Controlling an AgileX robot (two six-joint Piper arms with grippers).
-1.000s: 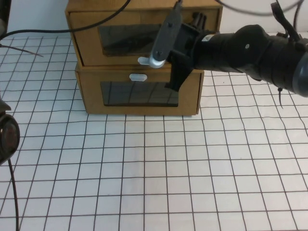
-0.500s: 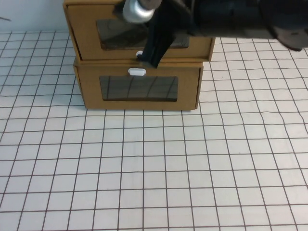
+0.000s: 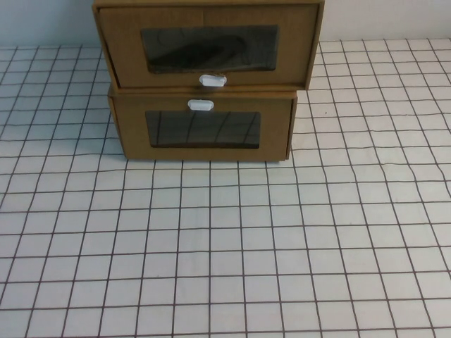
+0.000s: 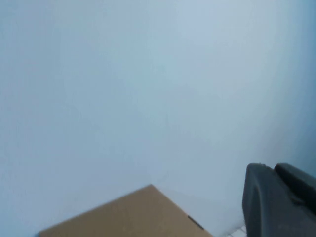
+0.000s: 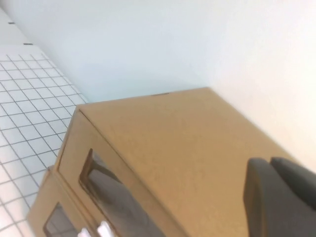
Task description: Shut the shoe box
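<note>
Two cardboard boxes stack at the counter's (image 3: 232,239) far edge; the shoe box (image 3: 208,44) is uppermost. Right pincer (image 5: 282,197) hangs above its lid, nearer than left pincer (image 4: 276,202); both are closed.

I log the shoe box (image 3: 204,46): matt brown cardboard, dark glossy clear-plastic window, smooth white plastic pull tab (image 3: 212,80). Lower box (image 3: 204,130) beneath it: same matt cardboard, reflective window, white tab. Table (image 3: 225,253): smooth white surface with a thin dark printed grid. Left gripper (image 4: 279,202), by the wall above a box corner, and right gripper (image 5: 279,195), over the shoe box top: matt dark grey plastic.
</note>
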